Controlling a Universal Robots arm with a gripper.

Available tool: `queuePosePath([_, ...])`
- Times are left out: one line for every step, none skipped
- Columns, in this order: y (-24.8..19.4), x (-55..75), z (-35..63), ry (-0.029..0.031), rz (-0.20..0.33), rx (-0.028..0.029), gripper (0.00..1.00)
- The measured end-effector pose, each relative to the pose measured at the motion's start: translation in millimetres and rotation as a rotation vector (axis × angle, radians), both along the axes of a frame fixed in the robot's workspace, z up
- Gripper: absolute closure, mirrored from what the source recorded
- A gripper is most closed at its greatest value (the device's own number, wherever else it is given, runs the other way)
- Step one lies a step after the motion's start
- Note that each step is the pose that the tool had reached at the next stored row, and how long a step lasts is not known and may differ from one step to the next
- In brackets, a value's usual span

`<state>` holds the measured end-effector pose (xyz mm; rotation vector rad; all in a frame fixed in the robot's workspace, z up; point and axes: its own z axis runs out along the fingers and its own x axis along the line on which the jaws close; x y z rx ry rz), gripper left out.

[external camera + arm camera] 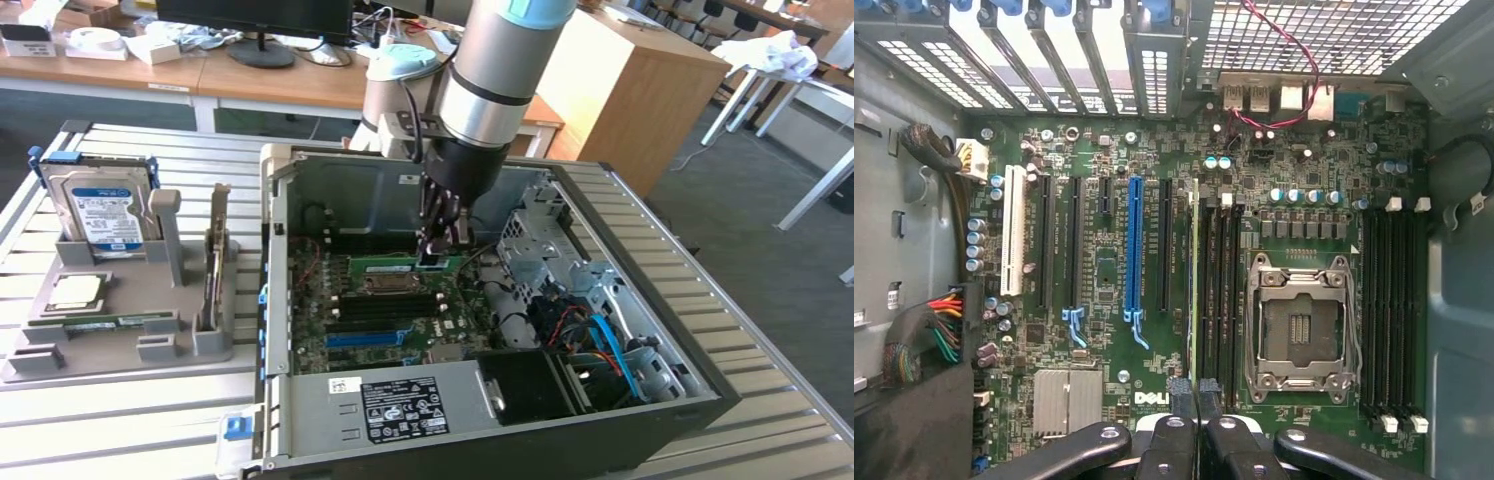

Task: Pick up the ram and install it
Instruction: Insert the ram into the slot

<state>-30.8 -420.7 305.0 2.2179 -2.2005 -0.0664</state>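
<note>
The ram [1195, 290] shows edge-on as a thin green strip coming out from between my fingertips. It runs along the bank of black memory slots [1222, 290] beside the empty processor socket [1294, 320]. My gripper [1199, 400] is shut on it. In the exterior view the arm reaches down into the open computer case [280, 200]. There the gripper [441, 258] is low over the motherboard, and the ram [398, 266] lies level just above the slots. Whether it sits in a slot I cannot tell.
A grey holder [40, 360] at the exterior view's left carries a hard drive [100, 205] and a square processor chip [78, 290]. Inside the case are a drive cage [547, 250], blue and red cables [601, 330], a power supply [400, 405] and a second slot bank [1394, 320].
</note>
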Motion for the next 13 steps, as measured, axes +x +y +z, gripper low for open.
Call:
queuePosePath([0.0, 0.0, 0.0, 0.0, 0.0, 0.0, 0.89])
queuePosePath([0.0, 0.0, 0.0, 0.0, 0.0, 0.0001, 0.89])
queuePosePath([0.0, 0.0, -0.1, 0.0, 0.0, 0.0001, 0.89])
queuePosePath([0.0, 0.0, -0.2, 0.0, 0.0, 0.0001, 0.89])
queuePosePath([0.1, 0.0, -0.6, -0.0001, 0.0, 0.0005, 0.89])
queuePosePath([0.0, 0.0, -0.9, -0.0002, 0.0, 0.0004, 0.89])
queuePosePath([0.0, 0.0, -1.0, 0.0, 0.0, 0.0001, 0.89])
queuePosePath([0.0, 0.0, -1.1, 0.0, 0.0, 0.0001, 0.89])
queuePosePath([0.0, 0.0, -1.1, 0.0, 0.0, 0.0001, 0.89])
queuePosePath([0.0, 0.0, -1.1, 0.0, 0.0, 0.0, 0.89])
queuePosePath([0.0, 0.0, -1.1, 0.0, 0.0, 0.0002, 0.89])
queuePosePath([0.0, 0.0, -1.1, -0.0001, 0.0, 0.0002, 0.89])
queuePosePath([0.0, 0.0, -1.2, -0.0001, 0.0, 0.0002, 0.89])
